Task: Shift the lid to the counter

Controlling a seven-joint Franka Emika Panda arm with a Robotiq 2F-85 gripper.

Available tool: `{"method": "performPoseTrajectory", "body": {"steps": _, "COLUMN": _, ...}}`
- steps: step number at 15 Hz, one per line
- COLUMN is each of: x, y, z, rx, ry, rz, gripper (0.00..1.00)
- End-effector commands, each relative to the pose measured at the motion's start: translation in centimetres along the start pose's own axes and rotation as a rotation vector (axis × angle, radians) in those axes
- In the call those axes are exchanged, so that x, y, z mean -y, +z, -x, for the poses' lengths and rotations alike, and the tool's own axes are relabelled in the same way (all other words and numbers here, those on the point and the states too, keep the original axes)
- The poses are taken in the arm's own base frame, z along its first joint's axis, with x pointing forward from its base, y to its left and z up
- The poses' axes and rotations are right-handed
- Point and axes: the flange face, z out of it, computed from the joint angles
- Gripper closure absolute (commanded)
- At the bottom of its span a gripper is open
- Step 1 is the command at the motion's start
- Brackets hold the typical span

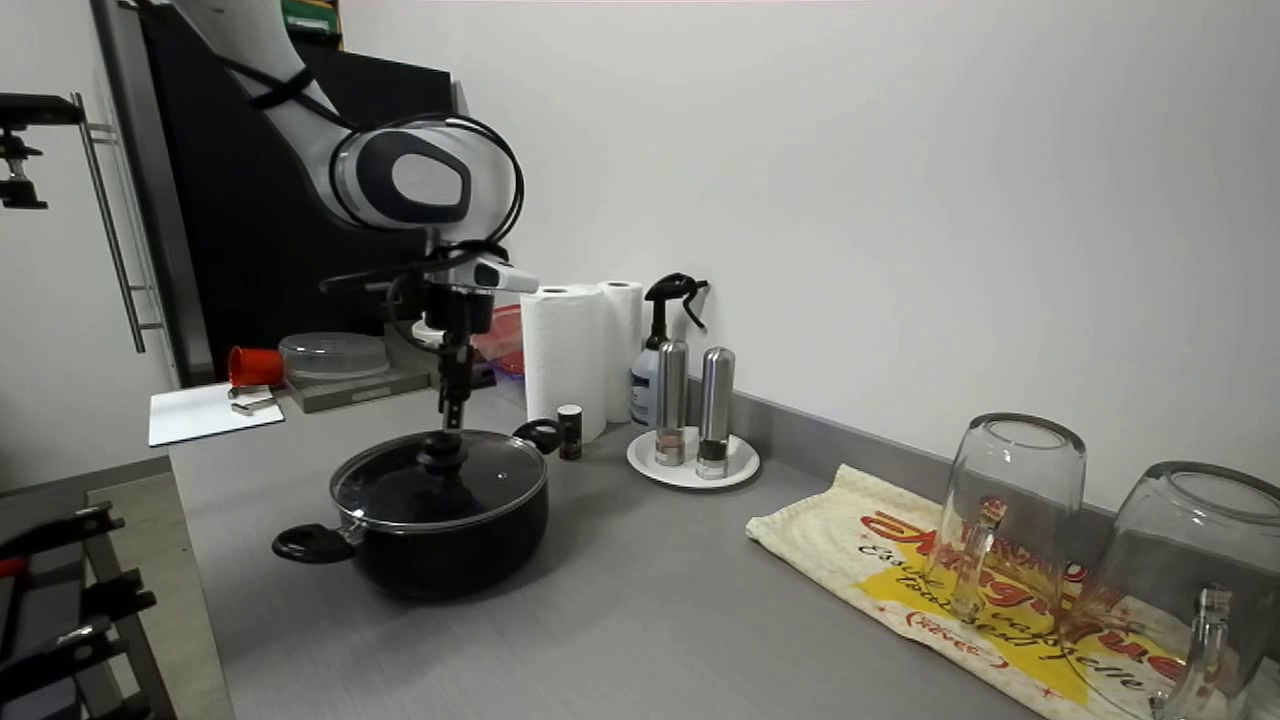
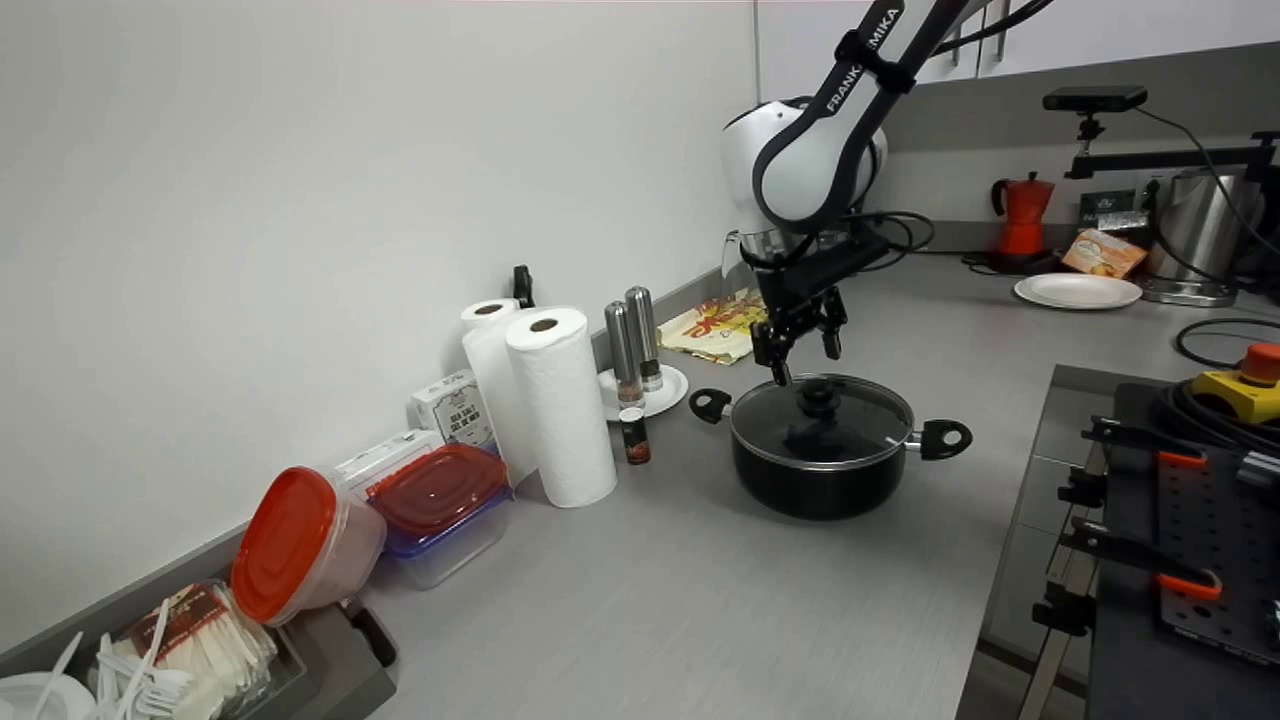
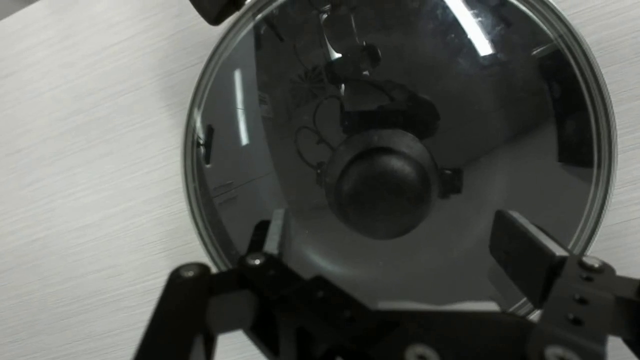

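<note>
The clear glass lid (image 1: 385, 490) with its black knob (image 1: 442, 455) lies on the black pot (image 1: 450, 565). The lid (image 2: 768, 425), knob (image 2: 818, 393) and pot (image 2: 820, 493) also show in an exterior view. The pot stands on the grey counter (image 1: 650, 610). My gripper (image 2: 808, 362) is open and empty, pointing down just above the lid near the knob. In the wrist view, the open fingers (image 3: 389, 220) stand wide apart on either side of the knob (image 3: 384, 192), not touching it. The lid (image 3: 500, 115) fills most of that view.
A small dark jar (image 1: 570, 432), a white plate (image 1: 693, 482) with two metal grinders and paper towel rolls (image 1: 560, 350) stand behind the pot, by the wall. Upturned glass mugs (image 1: 1010, 520) stand on a printed cloth (image 1: 850, 530). Plastic containers (image 2: 310, 545) lie along the wall.
</note>
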Motion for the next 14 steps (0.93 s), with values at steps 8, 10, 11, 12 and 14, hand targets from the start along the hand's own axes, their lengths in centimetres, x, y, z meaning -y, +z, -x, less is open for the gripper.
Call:
{"method": "performPoseTrajectory", "body": {"steps": 8, "x": 0.6, "y": 1.8, "z": 0.8, "rx": 0.063, "ry": -0.016, "rz": -0.038, "gripper": 0.25}}
{"method": "performPoseTrajectory", "body": {"steps": 10, "x": 0.5, "y": 1.8, "z": 0.8, "rx": 0.063, "ry": -0.016, "rz": -0.038, "gripper": 0.33}}
{"method": "performPoseTrajectory", "body": {"steps": 11, "x": 0.6, "y": 1.7, "z": 0.7, "rx": 0.062, "ry": -0.017, "rz": -0.038, "gripper": 0.41}}
{"method": "performPoseTrajectory", "body": {"steps": 12, "x": 0.6, "y": 1.7, "z": 0.7, "rx": 0.062, "ry": -0.018, "rz": -0.038, "gripper": 0.48}}
{"method": "performPoseTrajectory", "body": {"steps": 14, "x": 0.4, "y": 1.8, "z": 0.7, "rx": 0.063, "ry": -0.016, "rz": -0.038, "gripper": 0.65}}
